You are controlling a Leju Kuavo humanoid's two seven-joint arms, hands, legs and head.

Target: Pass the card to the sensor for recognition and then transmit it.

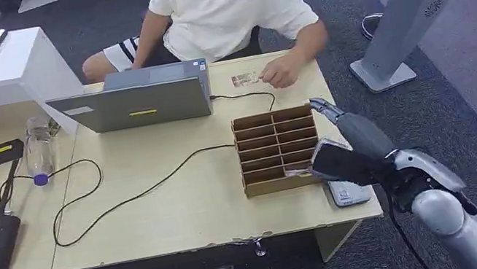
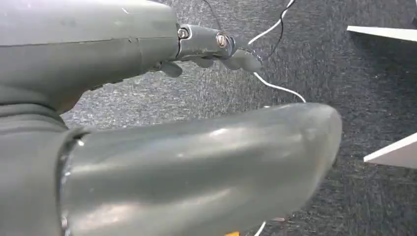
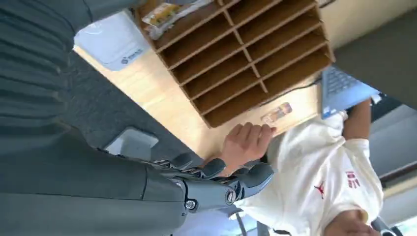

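Card (image 1: 246, 78) flat on the surface (image 1: 179, 189), upper centre of the head view, just beside a person's hand (image 1: 280, 71) whose fingertips rest at its edge, probably laid out there for pick-up or just set down. Below it, toward centre right, a brown cardboard organiser (image 1: 277, 150) of open compartments; something pale in the compartment row nearest the robot, too small to name, perhaps more cards in stock. White sensor (image 1: 347, 194) flat at the lower right of the surface, just beside the organiser's near corner, placed within easy reach of the right arm. Right hand (image 1: 342, 153) poised above sensor and organiser edge, fingers (image 3: 246, 178) loosely spread and holding nothing visible, so apparently not yet in possession of the card. Judged an early stage: reach to the card ahead. Laptop (image 1: 140, 100) upper centre left, its cable trailing across the surface. Left hand (image 2: 98, 59) low over grey carpet, fingers (image 2: 231, 54) lightly curled, thumb apart, nothing between them; seemingly parked out of the way.
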